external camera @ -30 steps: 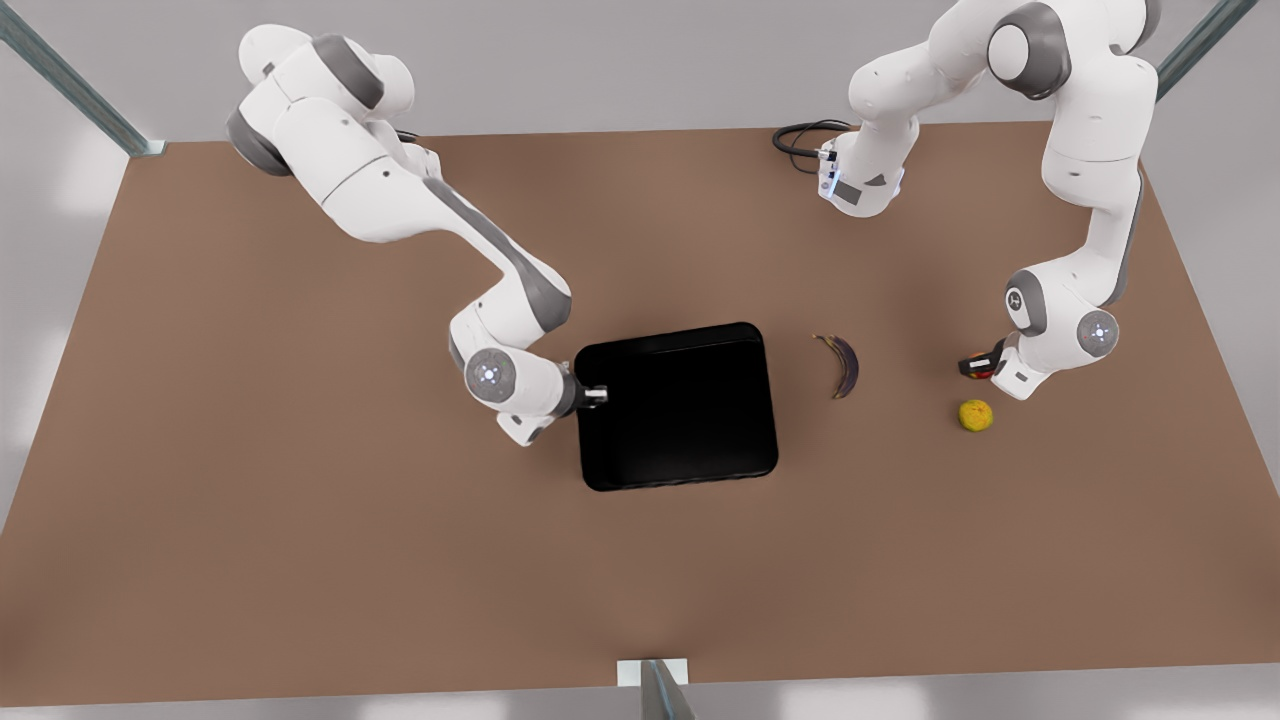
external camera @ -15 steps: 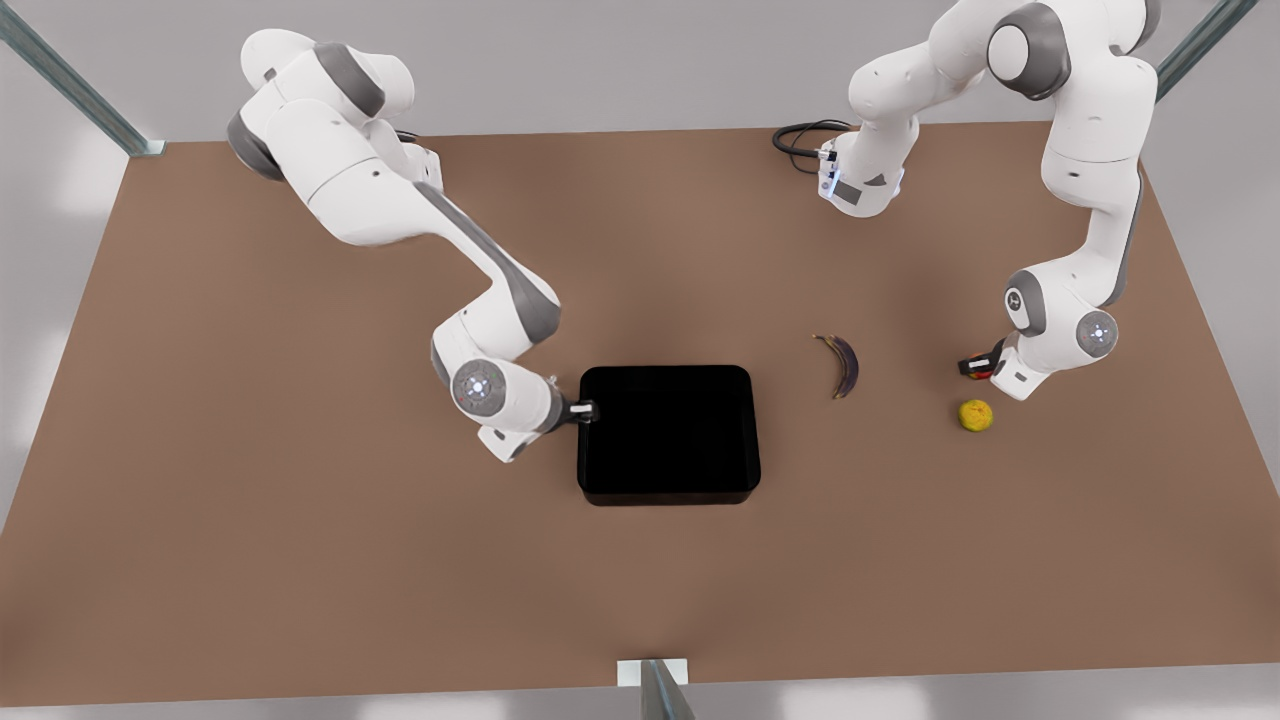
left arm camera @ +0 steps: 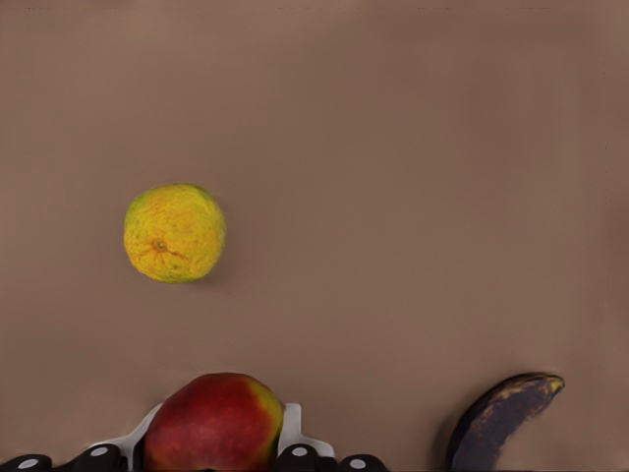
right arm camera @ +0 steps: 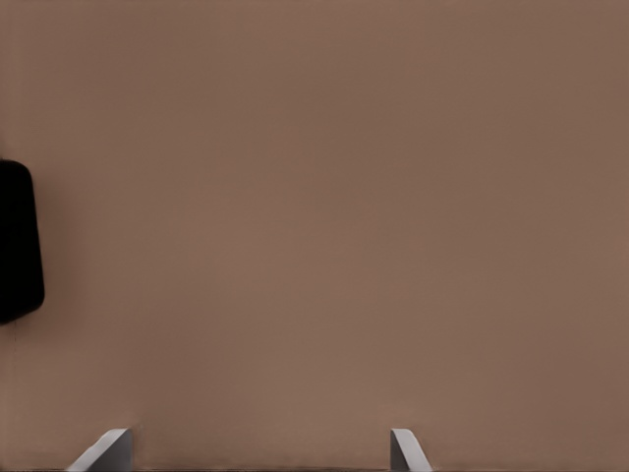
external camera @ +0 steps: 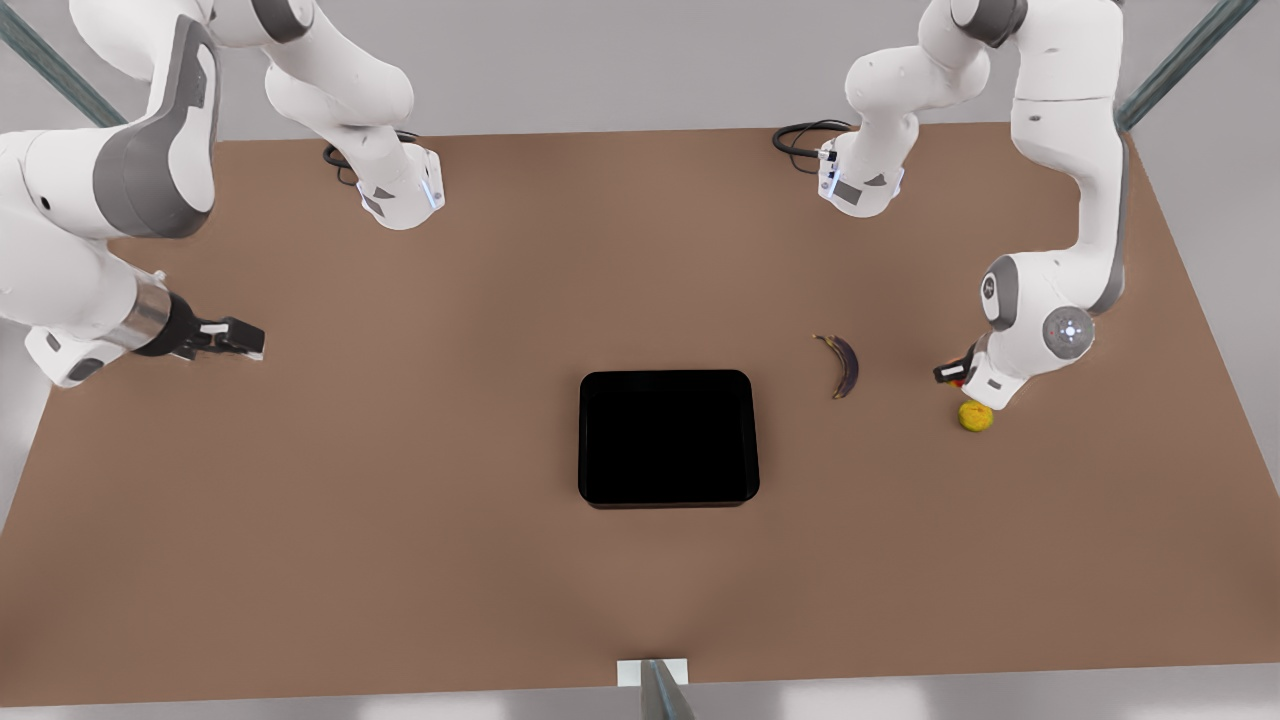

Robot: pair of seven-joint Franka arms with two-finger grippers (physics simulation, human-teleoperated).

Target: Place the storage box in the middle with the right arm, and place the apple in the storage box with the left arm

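The black storage box (external camera: 668,438) lies flat near the table's middle, and its corner (right arm camera: 18,241) shows in the right wrist view. My right gripper (external camera: 235,338) hangs open and holds nothing at the front view's far left, well away from the box; its fingertips (right arm camera: 108,447) stand wide apart. My left gripper (external camera: 955,373) is at the front view's right, shut on the red and yellow apple (left arm camera: 214,423), of which a sliver (external camera: 959,381) shows between the fingers. The apple sits just beside the yellow fruit.
A yellow bumpy fruit (external camera: 976,415) (left arm camera: 174,233) lies by the left gripper. A dark banana (external camera: 843,365) (left arm camera: 501,418) lies between that gripper and the box. Black cables (external camera: 800,140) sit at the arm base at the back.
The right gripper let go of the box's edge and swung far back toward the front view's left. The box settled flat. The left gripper shifted slightly toward the box, with the apple.
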